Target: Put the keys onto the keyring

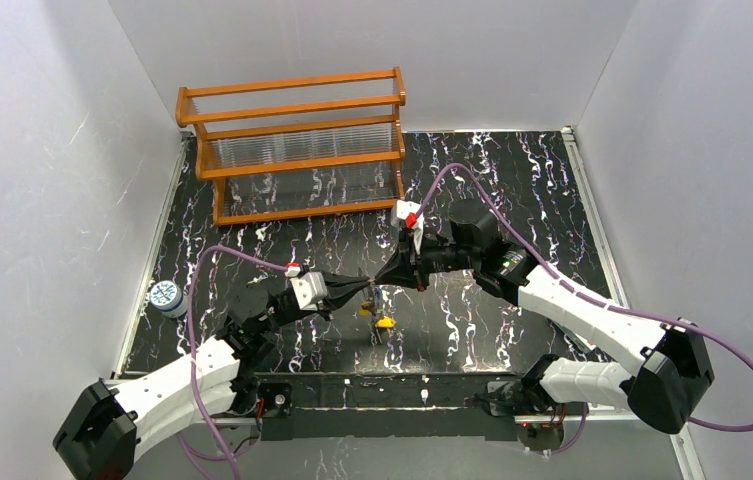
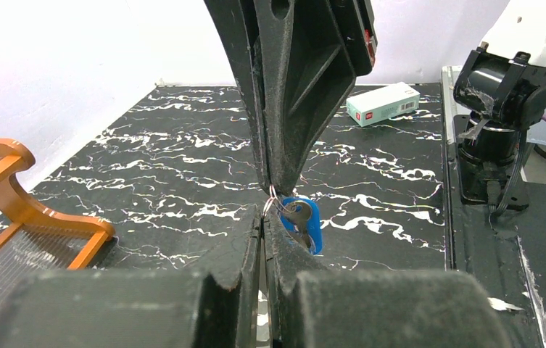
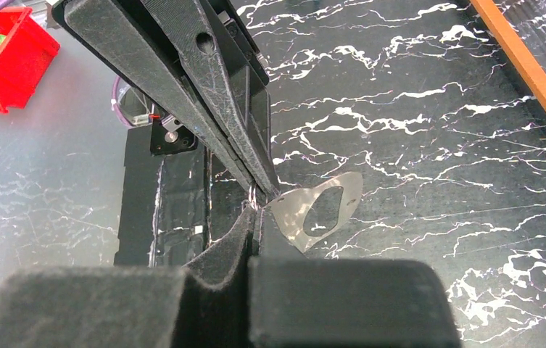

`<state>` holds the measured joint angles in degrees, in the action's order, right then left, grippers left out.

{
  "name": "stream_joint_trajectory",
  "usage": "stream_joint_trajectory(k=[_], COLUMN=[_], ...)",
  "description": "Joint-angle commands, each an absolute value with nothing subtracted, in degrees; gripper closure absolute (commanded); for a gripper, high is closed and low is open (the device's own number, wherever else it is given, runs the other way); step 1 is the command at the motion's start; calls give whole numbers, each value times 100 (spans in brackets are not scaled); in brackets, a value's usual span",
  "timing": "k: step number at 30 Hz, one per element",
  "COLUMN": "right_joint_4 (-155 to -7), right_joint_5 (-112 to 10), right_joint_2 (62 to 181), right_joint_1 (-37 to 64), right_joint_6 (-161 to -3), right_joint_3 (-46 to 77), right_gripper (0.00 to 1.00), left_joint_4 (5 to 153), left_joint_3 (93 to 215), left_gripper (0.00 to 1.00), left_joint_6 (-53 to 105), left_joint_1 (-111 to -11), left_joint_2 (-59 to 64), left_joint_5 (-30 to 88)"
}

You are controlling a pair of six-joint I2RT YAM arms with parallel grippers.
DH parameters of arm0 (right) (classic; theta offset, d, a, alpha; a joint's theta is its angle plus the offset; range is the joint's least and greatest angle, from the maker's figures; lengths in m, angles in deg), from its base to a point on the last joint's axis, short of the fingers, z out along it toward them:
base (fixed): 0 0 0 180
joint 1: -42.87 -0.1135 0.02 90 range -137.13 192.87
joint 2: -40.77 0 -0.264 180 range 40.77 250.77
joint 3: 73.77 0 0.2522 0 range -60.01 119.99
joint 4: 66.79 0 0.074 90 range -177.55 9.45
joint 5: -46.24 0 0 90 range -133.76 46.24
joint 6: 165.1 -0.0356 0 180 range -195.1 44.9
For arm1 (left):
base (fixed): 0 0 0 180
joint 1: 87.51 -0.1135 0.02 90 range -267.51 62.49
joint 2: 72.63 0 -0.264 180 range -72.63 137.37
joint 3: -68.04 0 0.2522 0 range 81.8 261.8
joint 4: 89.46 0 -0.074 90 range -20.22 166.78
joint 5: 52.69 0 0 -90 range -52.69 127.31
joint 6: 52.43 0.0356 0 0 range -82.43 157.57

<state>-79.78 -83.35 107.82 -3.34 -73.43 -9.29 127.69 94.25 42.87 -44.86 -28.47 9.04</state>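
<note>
Well, in front of the orange wooden rack (image 1: 297,140) at upper left, the left gripper (image 1: 368,289) and right gripper (image 1: 383,276) meet tip to tip mid-frame, both pressed together on the keyring (image 2: 273,197). Beneath them the keys (image 1: 383,321) hang, the blue key (image 2: 309,221) lengthwise upright. The red label on the small box (image 2: 384,104) is unreadable.

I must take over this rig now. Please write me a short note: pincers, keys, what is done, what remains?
Left pincer: shut on the keyring.
Right pincer: shut, tip to tip with it, on the same keyring.
Blue key and yellow key hang beneath them.
Done: these two seem threaded.
To do: confirm, then find any other keys; a silver one shows here.
</note>
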Motion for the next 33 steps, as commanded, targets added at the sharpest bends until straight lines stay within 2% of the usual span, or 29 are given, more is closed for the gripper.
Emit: stream_joint_trajectory(k=[1,33], right_joint_4=[-8193,-8106], right_joint_5=[-8117,-8241], right_joint_2=[10651,11146], right_joint_1=[-325,-202], right_joint_6=[-7215,-7213], right_joint_3=[-897,-1184], right_gripper=[99,99], left_joint_4=[13100,13092], left_joint_3=[9437,9358], left_gripper=[100,100], left_joint_6=[4312,4294], left_joint_1=[-4470,-4471], left_joint_2=[-2939,-3059], left_joint_5=[857,1185])
